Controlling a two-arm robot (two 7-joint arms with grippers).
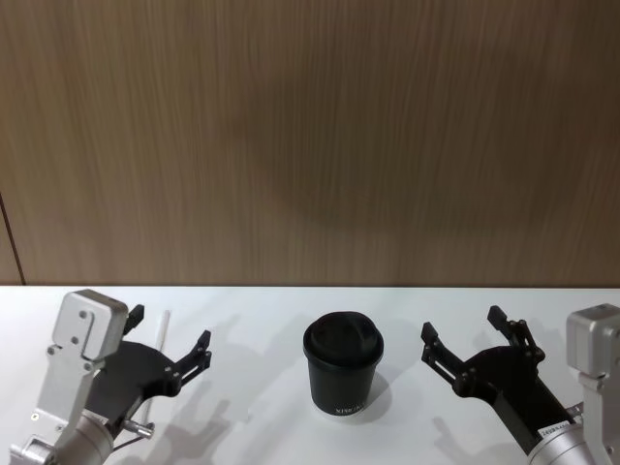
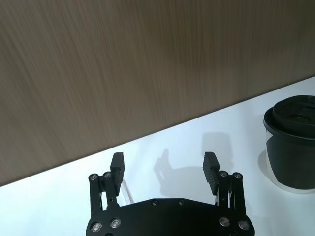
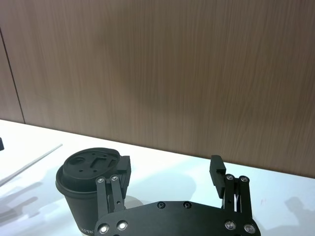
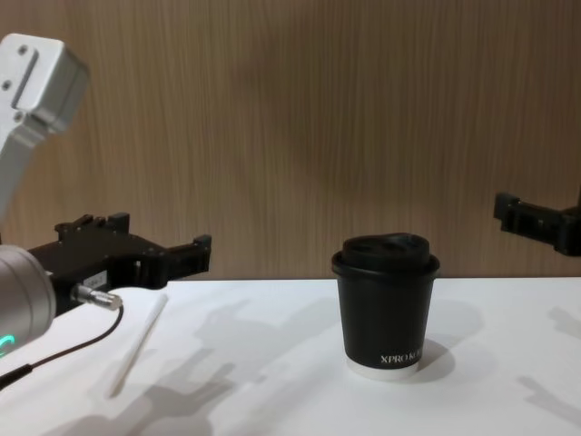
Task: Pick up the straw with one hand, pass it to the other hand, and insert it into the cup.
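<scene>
Pickup step, nothing gripped yet. Your left gripper [image 2: 164,164] hovers with fingers spread and empty. The thin white straw [image 4: 138,345] lies flat on the white table [image 1: 262,310] beneath the gap between them. Its long axis runs roughly along the gripper's reach, far end toward the wood wall [image 1: 310,145]. Next you likely lower until the fingertips straddle it, then close. Past the lidded black coffee cup [image 1: 342,373], your right gripper [image 1: 462,323] waits, spread and empty

Black cup [image 4: 385,313], white straw [image 4: 138,345], white table [image 4: 508,400], brown wood-grain wall [image 4: 318,118]
</scene>
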